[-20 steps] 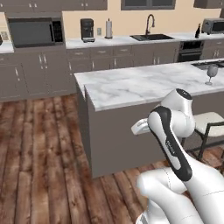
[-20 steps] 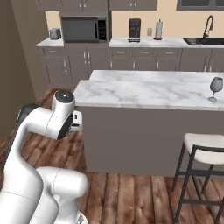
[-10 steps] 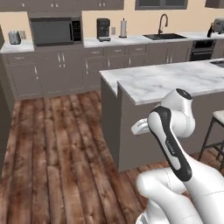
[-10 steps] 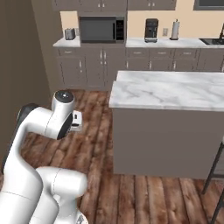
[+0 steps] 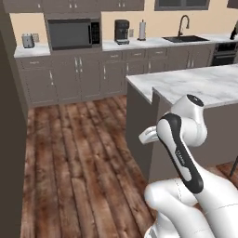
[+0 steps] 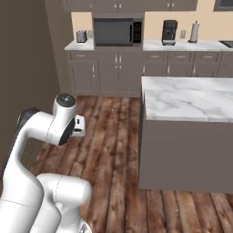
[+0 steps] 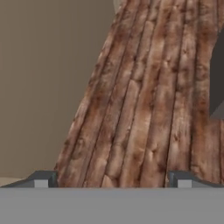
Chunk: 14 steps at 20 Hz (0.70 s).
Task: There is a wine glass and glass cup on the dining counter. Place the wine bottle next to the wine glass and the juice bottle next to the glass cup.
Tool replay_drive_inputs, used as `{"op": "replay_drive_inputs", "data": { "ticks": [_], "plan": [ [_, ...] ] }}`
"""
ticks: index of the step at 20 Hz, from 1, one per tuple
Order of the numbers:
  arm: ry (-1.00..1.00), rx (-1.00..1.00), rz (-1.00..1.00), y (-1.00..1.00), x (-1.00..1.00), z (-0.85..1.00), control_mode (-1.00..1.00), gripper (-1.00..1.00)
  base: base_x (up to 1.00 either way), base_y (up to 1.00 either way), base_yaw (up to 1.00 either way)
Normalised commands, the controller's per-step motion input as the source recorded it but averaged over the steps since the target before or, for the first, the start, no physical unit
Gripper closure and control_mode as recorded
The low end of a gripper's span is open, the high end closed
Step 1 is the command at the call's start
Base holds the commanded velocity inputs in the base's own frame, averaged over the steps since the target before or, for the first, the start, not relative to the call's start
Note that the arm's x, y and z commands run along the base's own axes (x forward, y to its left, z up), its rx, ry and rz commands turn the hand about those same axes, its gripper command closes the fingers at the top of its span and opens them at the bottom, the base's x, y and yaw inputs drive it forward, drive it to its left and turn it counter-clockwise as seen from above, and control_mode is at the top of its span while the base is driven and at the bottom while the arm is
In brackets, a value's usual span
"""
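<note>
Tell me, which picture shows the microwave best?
The right base view: the microwave sits near the middle there, facing us with its whole dark door visible. The left base view shows the microwave too, whole but off to the side.

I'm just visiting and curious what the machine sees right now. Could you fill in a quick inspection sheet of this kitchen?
Surface: dining counter, white marble, bare where visible.
Job's things: a dark bottle on the back counter, nothing seen of glasses.
Clutter: nothing seen.
Grippers: pincer open, holding nothing, over the wood floor.
Cables: nothing seen.
Surroundings: microwave, toaster, coffee maker, paper towel roll, sink faucet, grey cabinets.
</note>
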Motion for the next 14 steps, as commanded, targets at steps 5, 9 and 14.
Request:
{"op": "replay_drive_inputs", "data": {
  "ticks": [5, 9, 14],
  "plan": [
    [0.00, 0.00, 0.00, 0.00, 0.00, 0.00, 1.00, -1.00, 0.60, 0.54, -0.09],
    [0.00, 0.00, 0.00, 0.00, 0.00, 0.00, 1.00, -1.00, 0.69, 0.43, -0.06],
    [0.00, 0.00, 0.00, 0.00, 0.00, 0.00, 1.00, -1.00, 0.70, 0.42, -0.04]
  ]
}}
